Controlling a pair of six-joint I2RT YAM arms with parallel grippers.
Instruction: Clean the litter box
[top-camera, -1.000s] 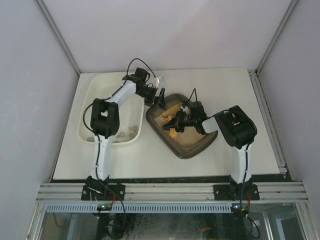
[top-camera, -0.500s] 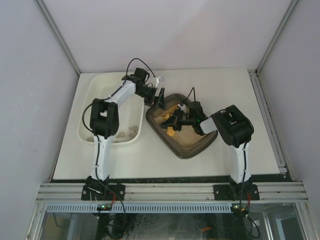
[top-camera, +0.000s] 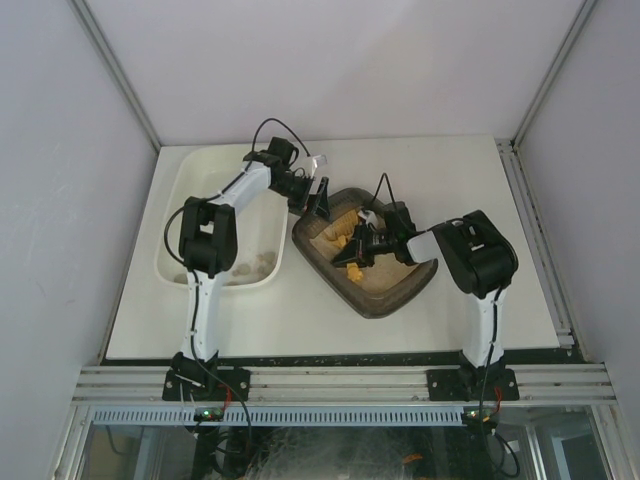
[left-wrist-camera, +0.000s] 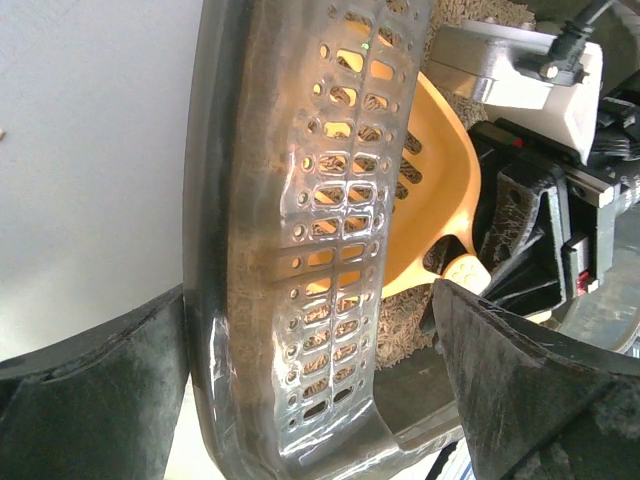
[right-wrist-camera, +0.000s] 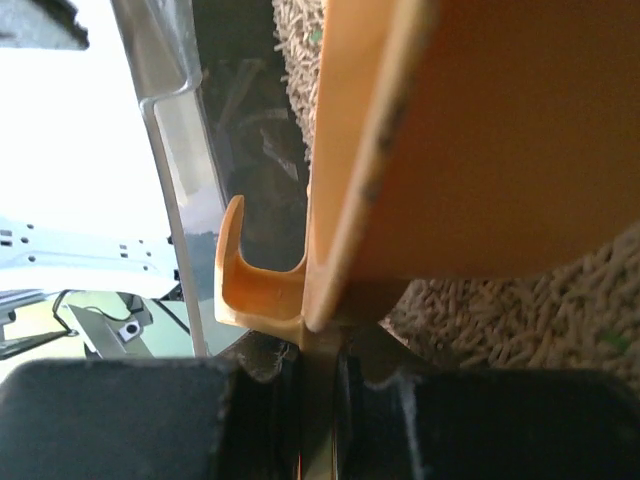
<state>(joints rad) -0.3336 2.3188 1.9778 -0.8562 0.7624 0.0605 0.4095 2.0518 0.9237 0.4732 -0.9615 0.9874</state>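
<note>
**Orange scoop (right-wrist-camera: 480, 130) held inside the litter box (top-camera: 372, 306)**

The right tool (right-wrist-camera: 320, 385) is clamped on the scoop's handle, over the beige litter. The left tool (top-camera: 320, 197) stands wide open astride the box's far rim. The box sits mid-desk (top-camera: 330, 335), just beside the white tub (top-camera: 200, 272).

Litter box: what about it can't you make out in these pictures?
Top view: the right claw and orange scoop cover the litter box's middle; any clumps are too small.
Left wrist view: its own rim blocks most litter.
Right wrist view: the scoop fills the frame, cut off by edges.
</note>
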